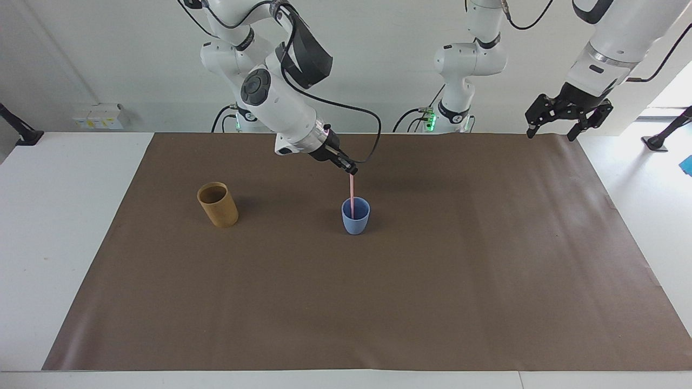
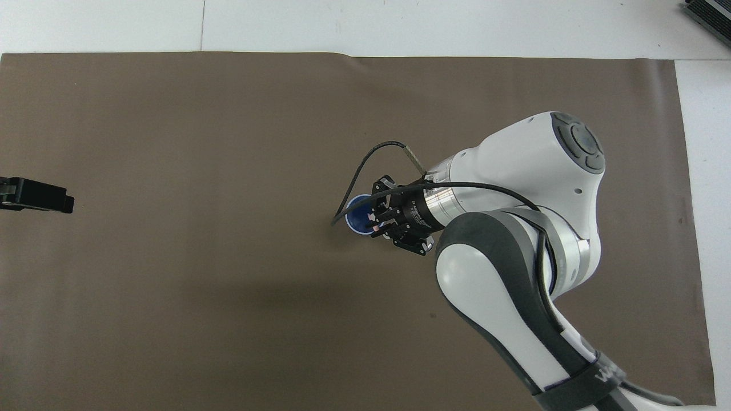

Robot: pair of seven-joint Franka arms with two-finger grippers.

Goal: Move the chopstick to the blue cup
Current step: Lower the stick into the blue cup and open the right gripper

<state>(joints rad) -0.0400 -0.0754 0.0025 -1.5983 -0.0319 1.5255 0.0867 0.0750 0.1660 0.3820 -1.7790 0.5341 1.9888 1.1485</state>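
Two cups stand on the matte brown paper sheet (image 1: 378,302) covering the white table (image 1: 59,216). The small, tapering light blue cup (image 1: 356,216) sits mid-sheet; a taller tan-brown cylindrical cup (image 1: 218,205) stands well apart from it, toward the right arm's end. Directly above the blue cup, the right gripper (image 1: 352,172) pinches the top of the thin, straight pale pink chopstick (image 1: 352,197), whose lower end dips inside the blue cup. The left gripper (image 1: 567,111) waits, fingers spread, over the sheet's left side. No lettering is legible.
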